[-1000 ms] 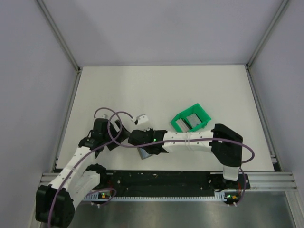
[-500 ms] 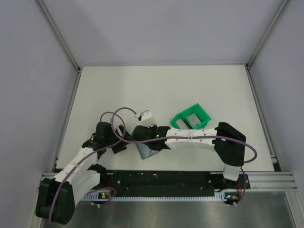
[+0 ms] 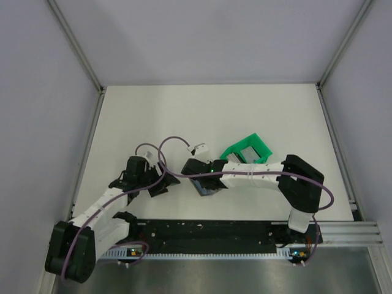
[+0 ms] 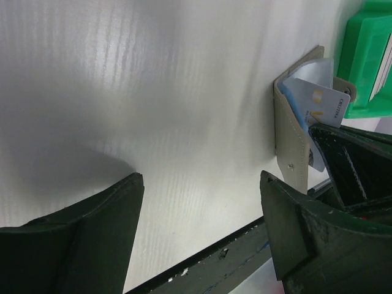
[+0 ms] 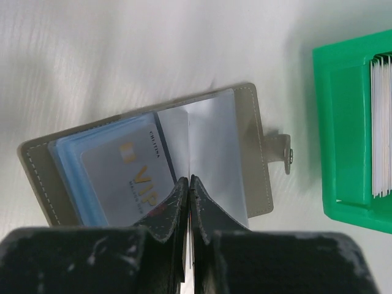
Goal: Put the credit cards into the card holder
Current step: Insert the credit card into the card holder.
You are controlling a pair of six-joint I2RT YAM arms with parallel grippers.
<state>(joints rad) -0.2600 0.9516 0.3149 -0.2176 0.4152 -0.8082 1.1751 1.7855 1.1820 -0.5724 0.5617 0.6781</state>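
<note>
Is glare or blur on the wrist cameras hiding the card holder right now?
Left wrist: streaky glare on the table and a soft shadow lower left, yet the card holder at the right edge is crisp. Right wrist: the print on the card reads clearly; only the pincers look dark. Top view: evenly lit, but the right arm covers most of the holder.
</note>
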